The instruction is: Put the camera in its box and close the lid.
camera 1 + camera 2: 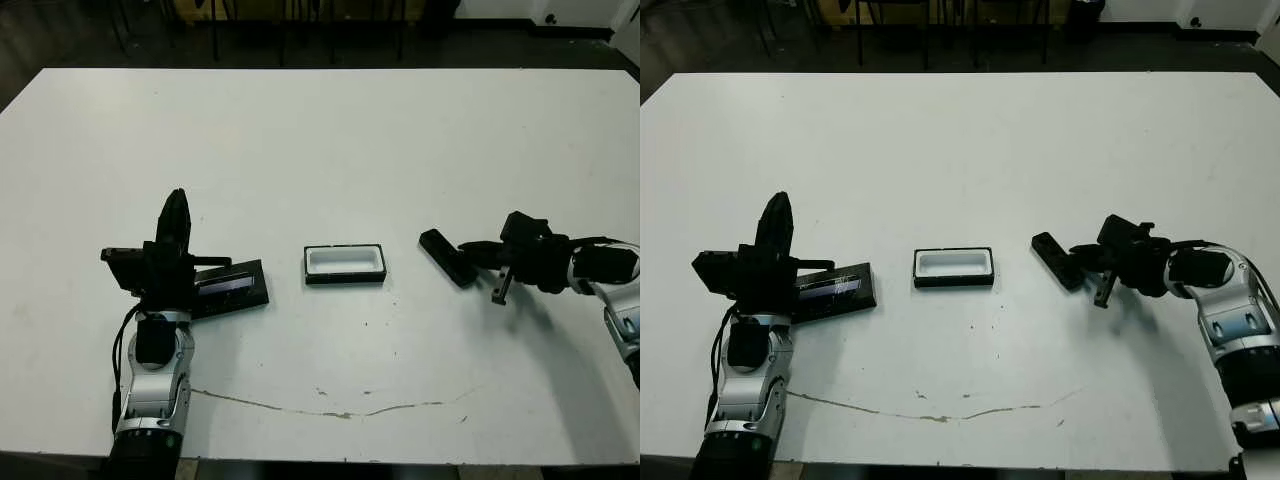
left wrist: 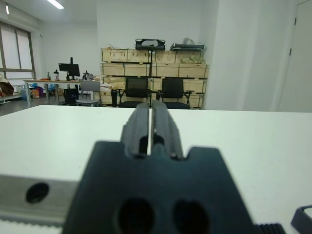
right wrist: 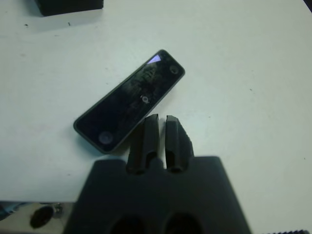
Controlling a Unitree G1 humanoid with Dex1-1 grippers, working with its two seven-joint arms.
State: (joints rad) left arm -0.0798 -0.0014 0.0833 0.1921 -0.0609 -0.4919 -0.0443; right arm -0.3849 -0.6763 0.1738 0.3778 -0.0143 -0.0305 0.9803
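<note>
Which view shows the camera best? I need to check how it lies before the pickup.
The right wrist view: the camera is wholly in view, flat on the table, glossy face up. Both eye views show it small, beside the right gripper. The left wrist view misses it.

Tabletop (image 1: 330, 150): open box (image 1: 345, 264) at centre; lid (image 1: 232, 288) to its left beside left gripper (image 1: 176, 215); camera (image 1: 447, 257) right, beside right gripper (image 1: 480, 255).

Each forearm has a silver-grey metal shell with black joints and black cables looping along its side. The left gripper (image 1: 176, 215) and right gripper (image 3: 162, 139) are matte black, each with 2 ribbed, tapering fingers (image 2: 139, 129) rising from a blocky body with 2 round holes.
</note>
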